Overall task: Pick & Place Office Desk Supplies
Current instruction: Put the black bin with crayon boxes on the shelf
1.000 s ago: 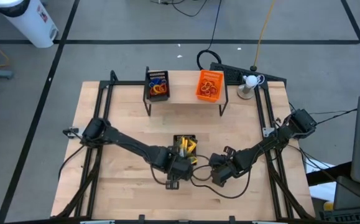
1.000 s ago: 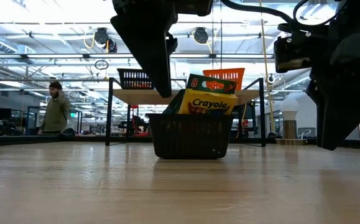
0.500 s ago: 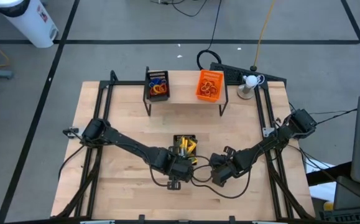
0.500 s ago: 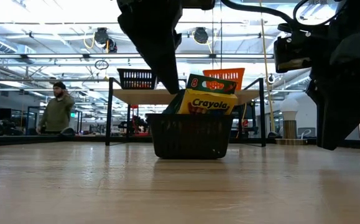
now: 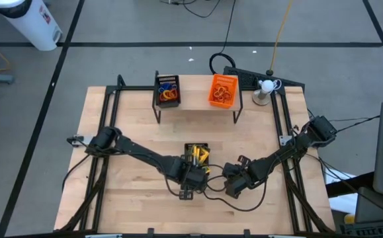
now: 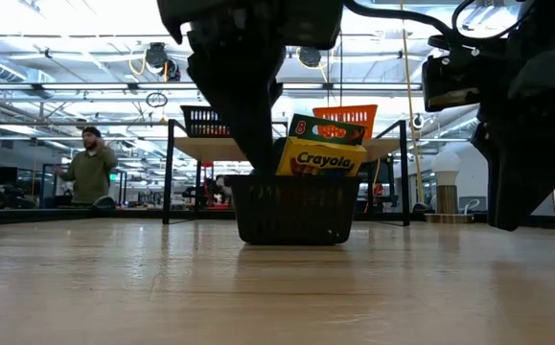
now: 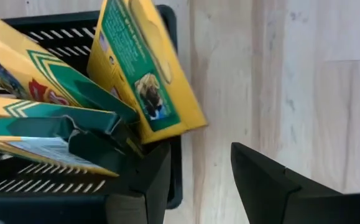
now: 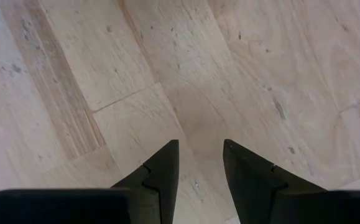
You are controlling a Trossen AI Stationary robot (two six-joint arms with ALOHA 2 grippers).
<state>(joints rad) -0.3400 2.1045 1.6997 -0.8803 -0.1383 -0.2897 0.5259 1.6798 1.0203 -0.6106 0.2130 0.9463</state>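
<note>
A black mesh tray [image 5: 195,146] [image 6: 291,209] sits mid-table and holds yellow-and-green crayon boxes [image 5: 198,155] [image 6: 321,153] [image 7: 143,68], which lean against each other and stick out above its rim. My left gripper [image 5: 190,177] [image 7: 198,152] is open and points down at the tray's near part. One finger [image 7: 147,180] is over the inside of the tray by the boxes; the other [image 7: 273,183] is outside over bare wood. My right gripper [image 5: 234,182] [image 8: 198,155] is open above bare table, right of the tray. My left gripper comes from above with its fingers on either side of one tray wall [image 7: 175,186]. The inner finger is close to a box's green flap [image 7: 99,140]. I cannot tell whether it touches the flap or the wall.
At the far edge stands a light wooden shelf [image 5: 194,100] on black legs. It carries a black tray [image 5: 167,91] and an orange tray [image 5: 222,91], both with coloured rubber bands. A white ball on a stand [image 5: 265,86] is at the far right. A person [image 6: 88,168] stands in the room beyond.
My left gripper has come down and shifted slightly toward the table's right. In the low view its finger has gone from above the tray's rim down to it, beside the crayon boxes. The tray, the boxes and the right arm have stayed still.
</note>
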